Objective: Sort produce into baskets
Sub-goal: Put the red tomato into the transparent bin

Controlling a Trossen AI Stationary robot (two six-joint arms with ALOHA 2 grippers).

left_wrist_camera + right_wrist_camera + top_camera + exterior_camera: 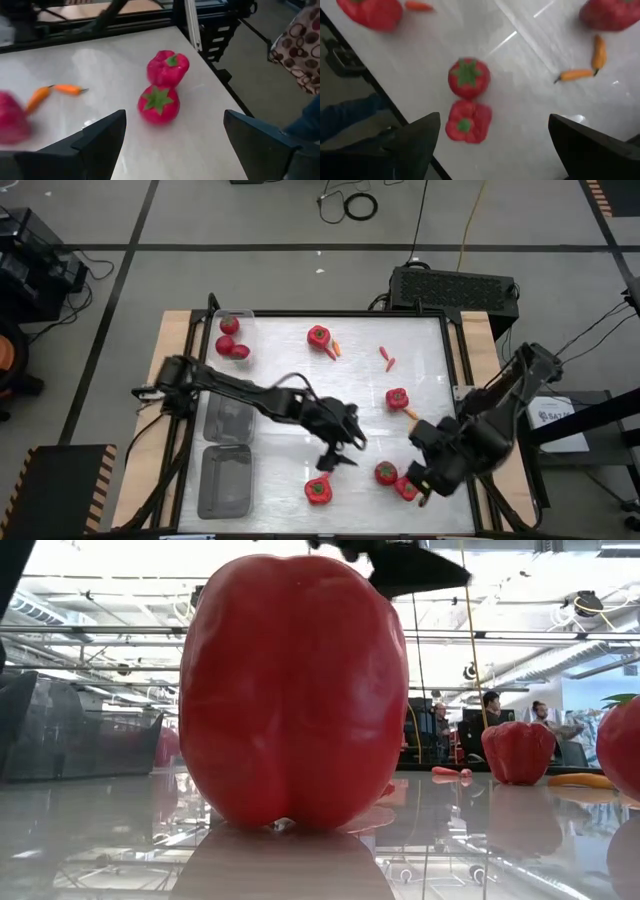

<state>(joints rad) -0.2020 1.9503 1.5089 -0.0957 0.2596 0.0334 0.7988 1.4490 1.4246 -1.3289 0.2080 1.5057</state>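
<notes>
Fingers of the left gripper point(340, 442) stand spread and empty above the pale glossy counter point(420, 340), pointed toward a round red tomato, likely the next pick. Fingers of the right gripper point(418, 477) are spread too, holding nothing, with the same round red tomato point(468, 77) and a lumpy red pepper point(468, 121) touching each other between and just ahead of them. Far from both, one clear plastic basket point(240, 320) already holds red produce; two others point(225, 480) lie unfilled. Thin orange chilies point(580, 70) wait scattered beyond the right fingers.
</notes>
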